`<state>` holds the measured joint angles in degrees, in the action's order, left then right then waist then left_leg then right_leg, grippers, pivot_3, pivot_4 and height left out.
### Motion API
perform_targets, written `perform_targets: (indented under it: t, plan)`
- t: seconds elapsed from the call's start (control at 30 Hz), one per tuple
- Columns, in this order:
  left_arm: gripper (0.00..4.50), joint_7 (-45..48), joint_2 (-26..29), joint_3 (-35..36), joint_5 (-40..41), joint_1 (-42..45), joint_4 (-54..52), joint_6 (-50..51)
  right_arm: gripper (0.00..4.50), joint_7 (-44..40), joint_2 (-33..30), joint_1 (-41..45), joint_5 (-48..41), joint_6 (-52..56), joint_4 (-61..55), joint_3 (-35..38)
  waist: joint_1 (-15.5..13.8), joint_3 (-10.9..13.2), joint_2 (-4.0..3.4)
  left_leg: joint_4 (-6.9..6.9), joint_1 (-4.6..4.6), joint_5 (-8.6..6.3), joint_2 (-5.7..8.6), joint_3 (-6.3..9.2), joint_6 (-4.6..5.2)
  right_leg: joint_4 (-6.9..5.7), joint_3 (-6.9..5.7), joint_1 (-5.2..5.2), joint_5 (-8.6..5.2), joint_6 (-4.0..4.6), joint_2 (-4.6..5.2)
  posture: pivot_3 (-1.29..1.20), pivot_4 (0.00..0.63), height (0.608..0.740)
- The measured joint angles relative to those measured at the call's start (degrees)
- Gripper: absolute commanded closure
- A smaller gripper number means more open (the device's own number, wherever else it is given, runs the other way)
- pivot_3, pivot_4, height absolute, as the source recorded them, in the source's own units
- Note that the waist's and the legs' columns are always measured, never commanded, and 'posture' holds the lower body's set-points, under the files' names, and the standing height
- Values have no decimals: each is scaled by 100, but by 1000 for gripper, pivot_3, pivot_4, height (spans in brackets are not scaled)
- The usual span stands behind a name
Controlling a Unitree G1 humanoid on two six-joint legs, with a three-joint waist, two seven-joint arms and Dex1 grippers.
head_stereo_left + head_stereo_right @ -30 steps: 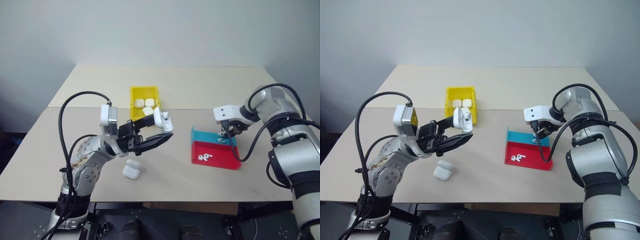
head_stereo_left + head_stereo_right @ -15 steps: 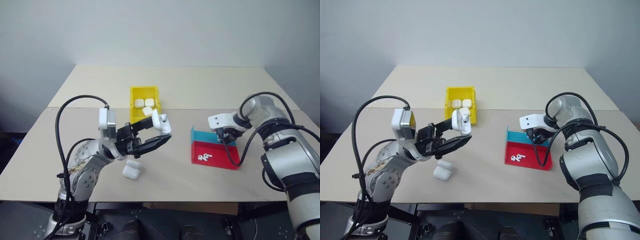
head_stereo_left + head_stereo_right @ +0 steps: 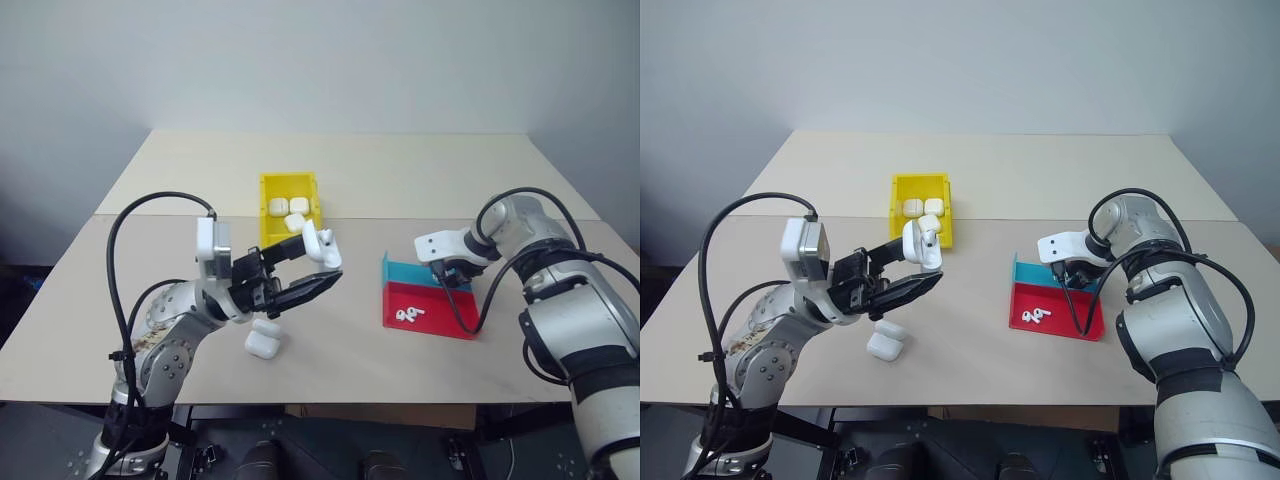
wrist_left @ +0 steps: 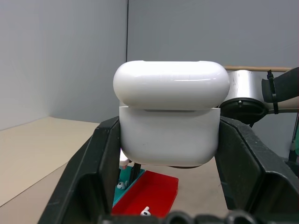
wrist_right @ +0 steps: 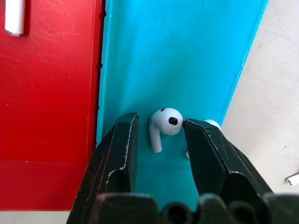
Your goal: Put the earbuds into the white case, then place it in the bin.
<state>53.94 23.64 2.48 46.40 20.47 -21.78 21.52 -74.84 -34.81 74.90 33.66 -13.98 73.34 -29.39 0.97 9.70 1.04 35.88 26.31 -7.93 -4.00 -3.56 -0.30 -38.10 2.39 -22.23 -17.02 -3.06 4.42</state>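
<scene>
White case (image 4: 170, 121) sits upright, lid ajar, clamped widthwise in left jaws; right jaws straddle an earbud (image 5: 164, 122).

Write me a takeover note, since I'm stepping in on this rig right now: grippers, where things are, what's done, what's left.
Left gripper: shut on a small glossy white plastic case, lid ajar, held up above the beige table.
Right gripper: open, fingers straddling a tiny white earbud in the teal part of the red-and-teal tray; not yet gripped.
Two more earbuds lie in the red part.
Small rectangular yellow plastic bin: already holds several white cases.
One spare case lies on the table under the left arm.
Left: grasp the earbud, load the held case, close it, bin it.
</scene>
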Motion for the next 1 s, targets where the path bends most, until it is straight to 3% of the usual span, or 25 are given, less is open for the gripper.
perform_targets:
  t: [0.1, 0.23, 0.27, 0.6, 0.73, 0.87, 0.97, 1.0]
  plan:
    - [1726, -28, 0, 0, 24, -17, -7, 0, 2518, 16, 4, -2, 10, 15, 1, -34, 0, 0, 0, 0, 0, 0, 0, 1, 0, 0, 0, 1, 0, 0, 0, 0, 150, 740]
    - [1726, -69, 0, 0, 27, -35, -64, -1, 3765, 6, 17, -6, 5, 43, 3, -49, 0, 0, 0, 1, -3, 0, 0, 1, 0, 0, -1, 5, 0, 0, 0, 0, 150, 740]
    - [1726, -73, 1, 0, 27, -46, -90, -1, 3872, 7, 22, -6, 2, 46, 3, -48, 0, 0, 0, 1, -4, 0, 0, 1, 0, 0, -1, 6, 0, 0, 0, 0, 150, 740]
    - [1726, -14, 4, -1, 43, 34, -64, 0, 3872, -31, 51, 1, -169, 379, 3, 147, -1, 0, 0, -1, -8, 0, 0, 1, 0, -1, -1, 6, 0, 0, -1, 0, 150, 740]
    - [1726, 171, 1, -16, 47, 313, 153, -1, 3872, -496, -35, 225, -709, 839, -210, 667, -3, 2, -4, -1, -5, 0, 0, -1, 0, 1, 0, 4, 0, 0, 0, 0, 150, 740]
    - [1726, 356, -7, -39, 46, 540, 382, -1, 3872, -1335, -364, 423, -1800, 2178, -1499, 1608, -20, 6, -9, -3, -2, 0, -1, 1, 0, 2, -2, 3, 0, 0, 0, 0, 150, 740]
    - [1726, 497, -12, -81, 43, 725, 580, -1, 3872, -1418, -634, -199, -3258, 4462, -3838, 2586, -64, 6, -8, 1, 1, -1, -2, 5, 1, 3, -8, 7, 0, 0, 1, 0, 150, 740]
    - [1726, 580, -25, -113, 26, 837, 718, -2, 3872, -1315, -615, -686, -4002, 5833, -5102, 3285, -102, 5, -7, 2, 5, -1, -2, 10, 1, 3, -13, 10, 0, 0, 1, 0, 150, 740]
